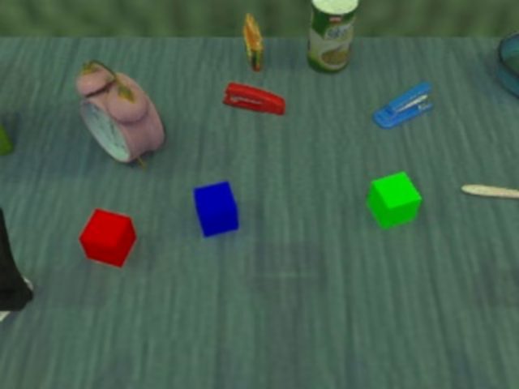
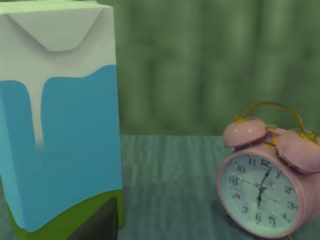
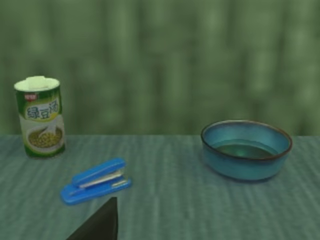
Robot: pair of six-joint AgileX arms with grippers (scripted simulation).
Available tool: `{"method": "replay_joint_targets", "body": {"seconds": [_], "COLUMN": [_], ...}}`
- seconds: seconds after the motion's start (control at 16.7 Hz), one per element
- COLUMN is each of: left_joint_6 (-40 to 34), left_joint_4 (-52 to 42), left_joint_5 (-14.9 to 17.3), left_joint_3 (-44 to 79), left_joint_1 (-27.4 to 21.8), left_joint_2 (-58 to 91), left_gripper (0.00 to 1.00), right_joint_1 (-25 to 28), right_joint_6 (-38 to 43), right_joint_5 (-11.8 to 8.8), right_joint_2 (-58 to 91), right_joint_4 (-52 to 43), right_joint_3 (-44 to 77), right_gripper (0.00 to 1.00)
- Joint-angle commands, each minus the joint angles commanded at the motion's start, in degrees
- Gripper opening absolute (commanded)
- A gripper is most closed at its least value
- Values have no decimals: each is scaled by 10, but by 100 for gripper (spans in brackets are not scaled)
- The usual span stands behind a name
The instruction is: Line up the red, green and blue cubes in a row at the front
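Black sliver of my left tool [image 1: 12, 279] is poking in at the tabletop's [image 1: 324, 324] left edge; its opening I cannot tell, and my right tool is sitting out of sight.

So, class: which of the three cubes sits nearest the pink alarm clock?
The red cube, just in front of the clock. The blue cube is farther right, the green cube farthest.

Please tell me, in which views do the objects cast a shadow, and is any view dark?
Top view: even light, only faint soft shadows beside the blue cube and green cube. Left wrist view: a faint shadow beside the milk carton. Right wrist view: slight shade under the blue bowl. No view is dark.
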Motion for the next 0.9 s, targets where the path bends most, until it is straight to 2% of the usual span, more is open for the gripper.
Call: {"method": "replay_joint_targets", "body": {"seconds": [0.24,0.42,0.6,0.9], "left_joint_6": [1,4,9,19], "left_joint_4": [-12,-58,-129,-276], "left_joint_5": [1,1,1,0], "left_joint_3": [17,81,177,372], "left_joint_1": [-3,-14,-30,-61], "left_joint_2": [18,90,217,510], "left_gripper": [100,100,100,100], "right_joint_1": [0,0,0,0], "right_joint_6": [0,0,0,0], "right_joint_5": [0,0,0,0], "right_joint_2": [0,0,0,0], "right_joint_4": [0,0,0,0], "right_joint_3": [0,0,0,0], "right_gripper": [100,100,100,100]}}
